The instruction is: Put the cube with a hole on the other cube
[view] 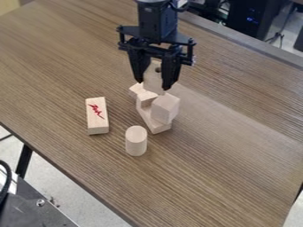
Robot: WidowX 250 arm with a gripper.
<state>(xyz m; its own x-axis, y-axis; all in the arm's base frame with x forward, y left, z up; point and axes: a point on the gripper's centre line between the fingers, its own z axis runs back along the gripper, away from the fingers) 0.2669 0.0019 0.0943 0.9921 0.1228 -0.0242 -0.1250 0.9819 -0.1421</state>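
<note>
Cube with hole gripped in hand; oblong block bears red scrawl.

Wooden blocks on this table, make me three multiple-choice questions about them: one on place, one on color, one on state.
1. Where is the block with a hole?
A) On the floor
B) In the gripper
C) Beneath the red-marked block

2. What color is the mark on that other block?
A) Red
B) Blue
C) Green

3. How is the cylinder placed?
A) On its side
B) Leaning
C) Upright

Answers:
1 B: the gripper's fingers flank it.
2 A: red strokes show on its top.
3 C: its round end faces up.
</note>
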